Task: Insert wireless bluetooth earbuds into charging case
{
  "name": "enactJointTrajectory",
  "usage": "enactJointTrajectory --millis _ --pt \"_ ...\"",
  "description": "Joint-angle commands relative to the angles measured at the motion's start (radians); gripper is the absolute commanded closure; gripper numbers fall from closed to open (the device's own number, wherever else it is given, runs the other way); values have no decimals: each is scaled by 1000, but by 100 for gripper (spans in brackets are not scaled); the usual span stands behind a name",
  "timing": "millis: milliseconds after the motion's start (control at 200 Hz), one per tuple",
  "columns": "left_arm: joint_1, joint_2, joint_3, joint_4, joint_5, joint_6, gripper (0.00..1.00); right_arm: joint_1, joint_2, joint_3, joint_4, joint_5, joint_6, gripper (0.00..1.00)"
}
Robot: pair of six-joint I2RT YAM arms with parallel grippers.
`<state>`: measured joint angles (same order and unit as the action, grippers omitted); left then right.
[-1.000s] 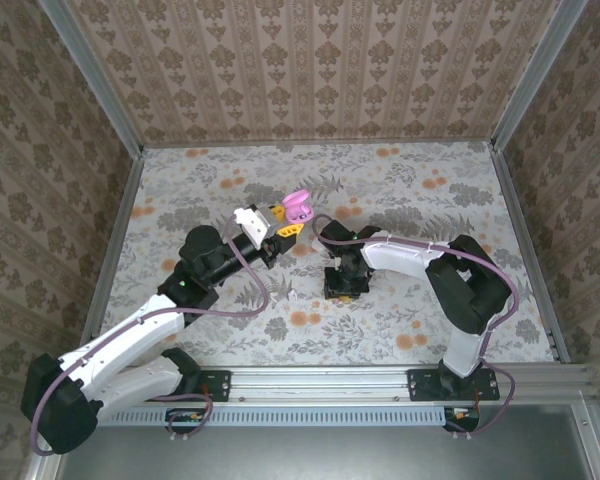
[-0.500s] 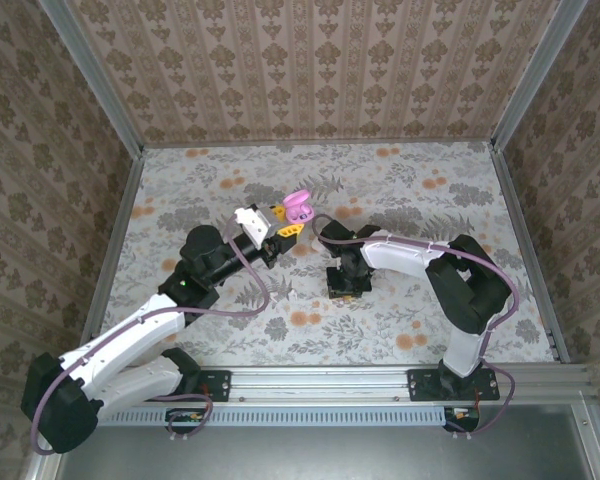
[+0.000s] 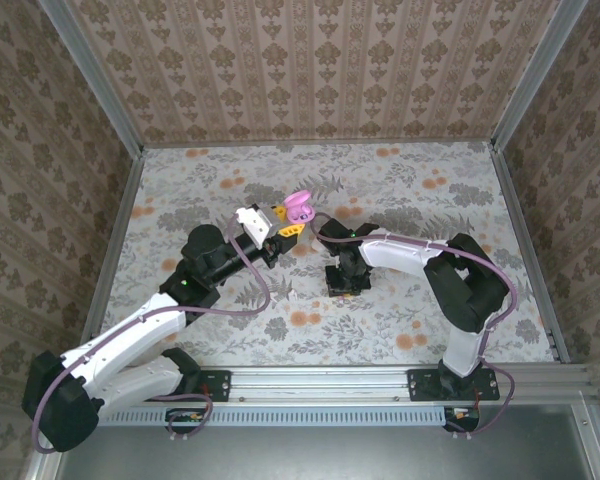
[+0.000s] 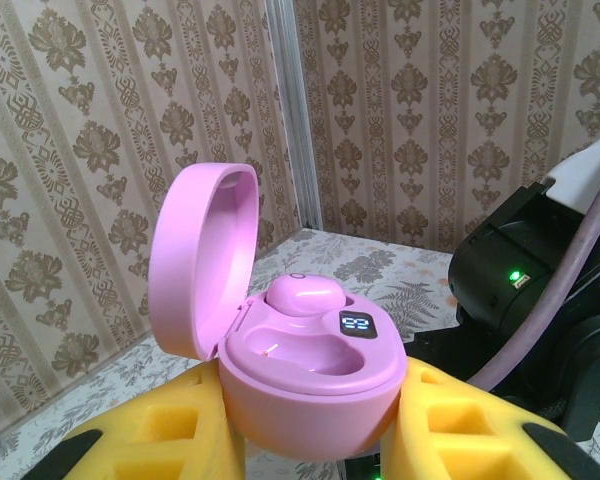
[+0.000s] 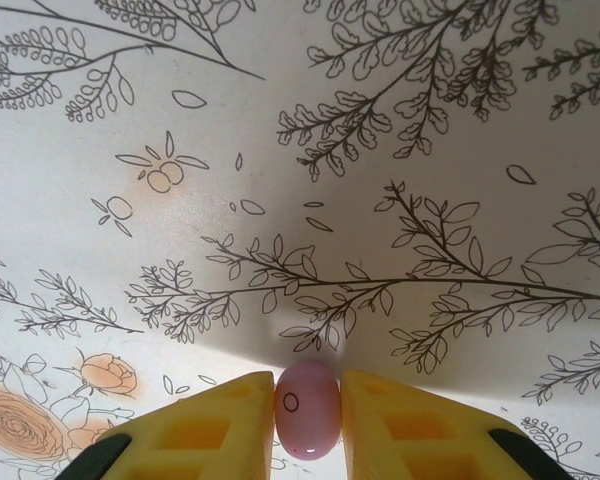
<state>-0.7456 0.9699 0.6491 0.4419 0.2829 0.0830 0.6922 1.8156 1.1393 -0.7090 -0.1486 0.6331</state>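
The left end effector [image 4: 310, 445] is clenched on the charging case [image 4: 310, 385], its yellow fingers [image 4: 155, 440] pressing the rounded pink base from either side. The case is open, with the lid [image 4: 195, 265] swung up on the left side of the wrist view. Inside, the docked earbud [image 4: 305, 294] sits in the far pocket beside a small lit display [image 4: 357, 323], and the nearer pocket [image 4: 298, 355] is bare. From the top camera the case [image 3: 299, 207] is held above the floral tabletop [image 3: 430, 190] near its middle, at the tip of the left end effector [image 3: 286, 222]. Behind the case in the left wrist view stands a black part of the right arm [image 4: 515, 275] with a green light. The right end effector [image 3: 347, 281] points straight down close to the tabletop, just to the right of and nearer than the case. In its wrist view the right end effector [image 5: 308, 432] is grasping the free earbud [image 5: 308, 405], a small pink oval squeezed between the two yellow fingers [image 5: 215, 435], both touching it. Whether this earbud rests on the leaf-printed tabletop [image 5: 380, 150] or is lifted off it cannot be told.
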Motion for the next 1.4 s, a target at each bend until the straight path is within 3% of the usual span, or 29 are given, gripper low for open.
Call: enactJointTrajectory --millis 0,910,1090,1395 --pt "-5 6 43 12 1 -2 70 6 26 20 -43 12 -19 74" --pt "-6 16 50 6 4 -5 70 3 -41 0 -28 35 -27 80" --pt "-5 24 49 7 -1 -12 70 -16 -143 -44 14 34 -5 80" --pt "-7 81 62 28 -19 -39 70 -73 -441 -105 114 42 58 79"
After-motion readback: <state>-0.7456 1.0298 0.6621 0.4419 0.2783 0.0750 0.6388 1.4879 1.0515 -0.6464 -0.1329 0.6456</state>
